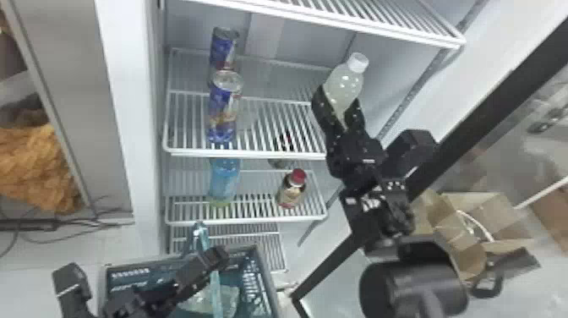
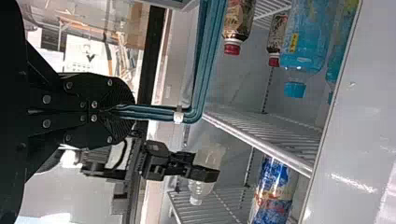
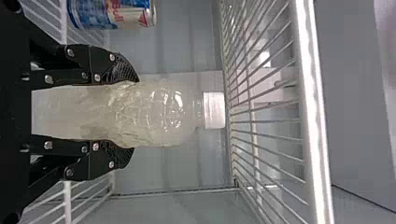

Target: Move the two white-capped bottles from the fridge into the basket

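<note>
Nearest, at seven o'clock, the left claw (image 1: pixel 213 264) is closed on the handle (image 1: pixel 216 291) of the basket (image 1: pixel 267 282). Farther, at one o'clock, the right claw (image 1: pixel 337 98) grips a white-capped bottle (image 1: pixel 344 82), cap up, inside the fridge (image 1: pixel 126 127). Blue cans (image 1: pixel 223 105) stand at ten.

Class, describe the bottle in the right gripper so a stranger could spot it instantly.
In the fridge, find the shelf bearing blue cans. Right of them, the right gripper holds a bottle with pale, cloudy contents. Its white cap distinguishes it from the red-capped bottle lower down.
</note>
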### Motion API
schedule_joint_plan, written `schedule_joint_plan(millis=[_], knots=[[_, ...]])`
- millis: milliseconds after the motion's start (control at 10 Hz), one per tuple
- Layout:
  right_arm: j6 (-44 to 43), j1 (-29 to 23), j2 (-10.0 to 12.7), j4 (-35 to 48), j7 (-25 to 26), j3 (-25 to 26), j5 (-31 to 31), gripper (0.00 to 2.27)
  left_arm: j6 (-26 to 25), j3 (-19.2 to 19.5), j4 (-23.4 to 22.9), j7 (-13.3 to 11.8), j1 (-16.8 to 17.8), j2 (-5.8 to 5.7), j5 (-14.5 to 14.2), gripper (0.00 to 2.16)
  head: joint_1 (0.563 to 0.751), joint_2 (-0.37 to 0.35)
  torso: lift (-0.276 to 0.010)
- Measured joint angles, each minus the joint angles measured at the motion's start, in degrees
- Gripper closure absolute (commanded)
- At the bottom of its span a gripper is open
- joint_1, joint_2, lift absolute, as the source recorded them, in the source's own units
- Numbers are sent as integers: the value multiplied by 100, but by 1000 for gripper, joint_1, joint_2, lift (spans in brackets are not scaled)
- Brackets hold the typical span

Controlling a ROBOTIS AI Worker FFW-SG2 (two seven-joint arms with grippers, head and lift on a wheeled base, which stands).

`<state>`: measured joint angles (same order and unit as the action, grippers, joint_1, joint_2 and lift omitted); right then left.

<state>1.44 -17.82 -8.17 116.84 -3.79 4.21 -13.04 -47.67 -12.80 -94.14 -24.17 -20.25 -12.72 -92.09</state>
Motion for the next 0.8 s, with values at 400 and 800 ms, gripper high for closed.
schedule_joint_plan(millis=[400, 800], knots=[[534, -1272, -6, 1396, -162, 153, -252, 826, 0, 35, 0, 2, -27, 15, 12, 1184, 695, -350, 0], [1104, -2352, 32, 2522, -370, 189, -638, 826, 3, 43, 0, 1, -40, 15, 22, 1184, 695, -350, 0]])
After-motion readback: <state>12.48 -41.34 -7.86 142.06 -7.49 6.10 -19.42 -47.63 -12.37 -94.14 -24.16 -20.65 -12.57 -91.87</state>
